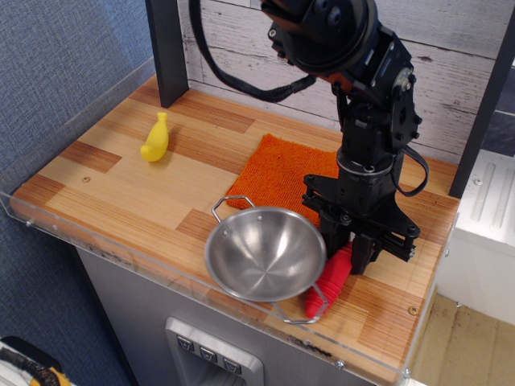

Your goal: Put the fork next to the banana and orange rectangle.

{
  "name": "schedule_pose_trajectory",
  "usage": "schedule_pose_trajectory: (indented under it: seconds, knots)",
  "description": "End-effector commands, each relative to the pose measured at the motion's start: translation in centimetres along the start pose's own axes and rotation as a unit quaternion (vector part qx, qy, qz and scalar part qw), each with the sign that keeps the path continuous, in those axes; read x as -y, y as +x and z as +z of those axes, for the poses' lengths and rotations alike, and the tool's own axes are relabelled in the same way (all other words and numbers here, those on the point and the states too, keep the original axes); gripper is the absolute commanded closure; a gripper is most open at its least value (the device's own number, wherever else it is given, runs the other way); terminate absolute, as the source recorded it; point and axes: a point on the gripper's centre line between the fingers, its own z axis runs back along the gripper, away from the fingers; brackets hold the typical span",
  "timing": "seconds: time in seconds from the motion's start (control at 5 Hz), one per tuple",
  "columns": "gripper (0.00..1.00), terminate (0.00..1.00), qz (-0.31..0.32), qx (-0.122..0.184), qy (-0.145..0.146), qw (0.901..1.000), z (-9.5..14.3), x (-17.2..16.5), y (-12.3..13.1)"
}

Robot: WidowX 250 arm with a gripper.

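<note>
The fork's ribbed red handle (pixel 327 281) lies at the front right of the wooden table, touching the steel bowl; its tines are hidden under my gripper. My gripper (pixel 348 246) points straight down with its fingers closed around the handle's upper end. The orange rectangle (pixel 282 170), a textured cloth, lies just behind the bowl and left of my gripper. The yellow banana (pixel 155 138) lies at the far left of the table, well apart from the cloth and the fork.
A steel bowl (pixel 264 254) with wire handles stands at the front edge, between the fork and the table's middle. A dark post (pixel 167 48) stands at the back left. A clear acrylic rim (pixel 121 256) runs along the table's front and left sides.
</note>
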Motion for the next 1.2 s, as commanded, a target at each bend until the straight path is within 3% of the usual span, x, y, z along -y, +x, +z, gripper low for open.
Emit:
schedule_pose_trajectory:
  seconds: [0.0,0.2,0.4,0.6,0.8,1.0]
  knots:
    - [1.0,0.0,0.039,0.04,-0.044,0.9975,7.1,-0.7,1.2]
    - [1.0,0.0,0.051,0.048,-0.063,0.9955,9.6,-1.6,1.7]
    - [1.0,0.0,0.049,0.048,-0.077,0.9947,10.4,-2.1,2.0]
    - [1.0,0.0,0.057,0.051,-0.074,0.9943,11.9,-4.1,1.6]
    - [1.0,0.0,0.072,0.068,-0.07,0.9926,13.2,-8.6,1.3]
    - [1.0,0.0,0.062,0.07,-0.032,0.9951,13.3,-12.2,0.8]
